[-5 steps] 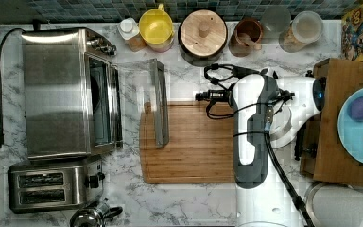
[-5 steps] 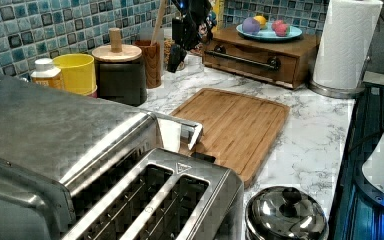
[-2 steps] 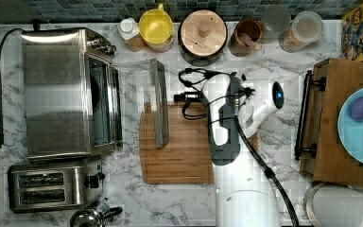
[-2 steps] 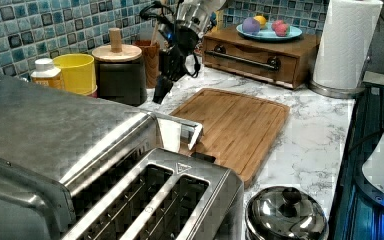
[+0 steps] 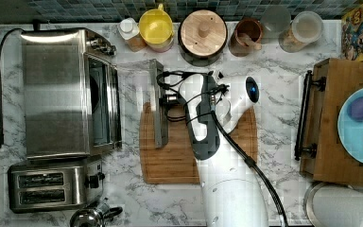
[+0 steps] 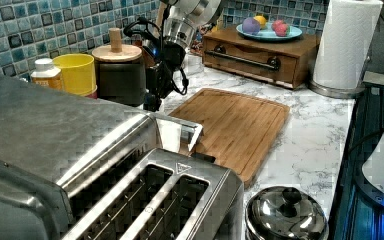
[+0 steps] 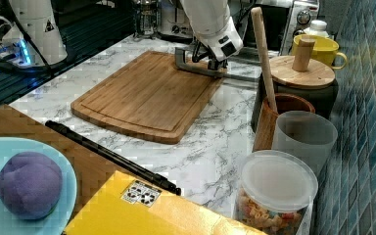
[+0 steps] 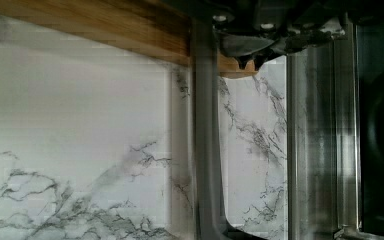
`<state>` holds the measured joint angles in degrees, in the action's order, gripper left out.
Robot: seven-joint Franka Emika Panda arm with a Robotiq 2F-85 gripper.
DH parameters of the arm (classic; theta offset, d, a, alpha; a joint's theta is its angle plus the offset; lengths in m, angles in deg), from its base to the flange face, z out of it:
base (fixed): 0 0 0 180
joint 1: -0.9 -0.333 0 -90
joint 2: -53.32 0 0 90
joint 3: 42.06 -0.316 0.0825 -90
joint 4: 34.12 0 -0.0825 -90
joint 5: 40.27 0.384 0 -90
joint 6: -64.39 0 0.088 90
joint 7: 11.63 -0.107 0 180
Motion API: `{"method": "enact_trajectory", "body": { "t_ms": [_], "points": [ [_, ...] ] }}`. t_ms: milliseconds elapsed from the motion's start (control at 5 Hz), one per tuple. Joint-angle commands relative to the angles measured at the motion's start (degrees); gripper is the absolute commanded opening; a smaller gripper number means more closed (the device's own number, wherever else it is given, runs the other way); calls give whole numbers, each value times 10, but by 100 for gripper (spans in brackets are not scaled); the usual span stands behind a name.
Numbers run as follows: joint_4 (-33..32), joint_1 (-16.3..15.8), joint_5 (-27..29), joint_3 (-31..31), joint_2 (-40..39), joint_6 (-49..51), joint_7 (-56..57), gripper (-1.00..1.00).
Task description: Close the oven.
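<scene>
Toaster oven (image 5: 61, 94) stands at the top view's left on the marble counter (image 5: 274, 61), door (image 5: 137, 101) dropped fully open and lying flat, glass showing the marble beneath. Steel bar handle (image 5: 158, 104) runs along the door's outer edge, over the near edge of the wooden cutting board (image 5: 179, 156). Black cord (image 5: 0, 85) trails down the oven's far side in the top view. Gripper (image 5: 169, 99) sits at the handle, just beside or touching it; contact cannot be told. Its fingers are almost fully closed, and nothing is seen held. In the right view the gripper (image 7: 210, 61) hangs low over the handle (image 7: 200, 68) at the board's far corner. Two-slot toaster (image 5: 52, 184) stands just beside the oven. Yellow cup (image 5: 156, 26) and wooden-lidded canister (image 5: 203, 35) line the tiled wall behind.
</scene>
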<state>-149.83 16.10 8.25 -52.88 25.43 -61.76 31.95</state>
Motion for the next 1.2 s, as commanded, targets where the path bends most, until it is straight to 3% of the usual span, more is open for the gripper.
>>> {"method": "enact_trajectory", "body": {
  "t_ms": [200, 400, 800, 1200],
  "points": [
    [110, 4, -31, -23, -11, 95, -22, -100],
    [112, -24, -34, -17, -10, 107, -29, -100],
    [89, -42, -25, -48, 59, 113, -32, -100],
    [75, -95, -75, -68, 111, 88, -107, -100]
  ]
}}
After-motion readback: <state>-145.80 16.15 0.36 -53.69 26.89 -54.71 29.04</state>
